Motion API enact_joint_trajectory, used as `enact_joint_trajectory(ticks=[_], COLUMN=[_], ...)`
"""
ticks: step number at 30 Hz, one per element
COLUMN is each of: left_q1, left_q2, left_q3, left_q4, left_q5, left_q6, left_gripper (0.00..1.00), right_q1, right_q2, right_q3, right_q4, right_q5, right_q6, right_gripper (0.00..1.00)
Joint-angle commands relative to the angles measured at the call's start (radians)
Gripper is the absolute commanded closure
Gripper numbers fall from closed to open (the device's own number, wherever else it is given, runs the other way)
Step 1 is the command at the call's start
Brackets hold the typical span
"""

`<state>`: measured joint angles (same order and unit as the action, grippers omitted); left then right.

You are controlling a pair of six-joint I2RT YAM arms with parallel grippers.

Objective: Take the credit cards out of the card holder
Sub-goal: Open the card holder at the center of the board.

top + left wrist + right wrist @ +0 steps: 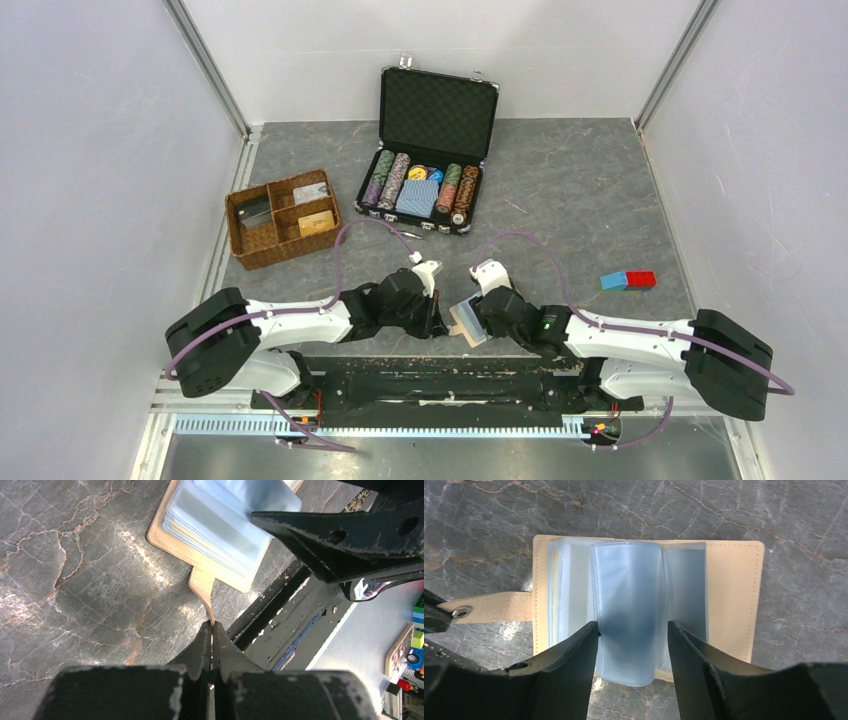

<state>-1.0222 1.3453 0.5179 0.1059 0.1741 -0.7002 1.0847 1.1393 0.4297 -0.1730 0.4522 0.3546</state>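
The tan card holder [466, 322] lies open at the table's near edge between the two arms, its pale blue-grey sleeves [574, 590] fanned out. My left gripper [212, 624] is shut on its strap tab [201, 585]. My right gripper [633, 625] stands open over the holder, and one raised sleeve [629, 605] sits between its fingers. The left fingertip [591, 630] touches that sleeve's edge. A pale yellow edge [555, 595] shows in the left sleeves; I cannot make out a credit card in the holder. Three flat cards lie in the wicker tray, one of them tan [316, 222].
The brown wicker divided tray [240, 250] stands at the left. Behind it on the right is an open black case [440, 110] with poker chips and a blue deck [418, 197]. Blue and red blocks [628, 280] lie at the right. A black rail [280, 610] runs along the near edge.
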Motion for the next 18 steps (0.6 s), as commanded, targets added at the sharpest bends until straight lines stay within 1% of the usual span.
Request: enact_joint_trajectory(ticks=[1, 5, 12, 15, 18], left_q1=[0.002, 0.002, 0.002, 0.002, 0.003], left_q2=[-0.030, -0.031, -0.034, -0.036, -0.040], left_q3=[-0.006, -0.006, -0.003, -0.001, -0.002], left_q4=[0.015, 0.015, 0.015, 0.015, 0.015], left_q5=[-0.017, -0.018, -0.014, -0.012, -0.010], left_q6=[0.037, 0.037, 0.037, 0.037, 0.035], left_gripper=[0.98, 0.98, 0.98, 0.98, 0.98], right_q1=[0.003, 0.003, -0.001, -0.025, -0.077], right_q2=[-0.039, -0.073, -0.135, -0.159, -0.170], right_q3=[0.028, 0.038, 0.078, 0.076, 0.097], right_q4=[-0.049, -0.099, -0.246, -0.260, -0.296], right_q5=[0.099, 0.155, 0.294, 0.313, 0.310], right_q6=[0.023, 0.041, 0.085, 0.074, 0.061], right_gripper=[0.44, 0.43, 0.43, 0.43, 0.44])
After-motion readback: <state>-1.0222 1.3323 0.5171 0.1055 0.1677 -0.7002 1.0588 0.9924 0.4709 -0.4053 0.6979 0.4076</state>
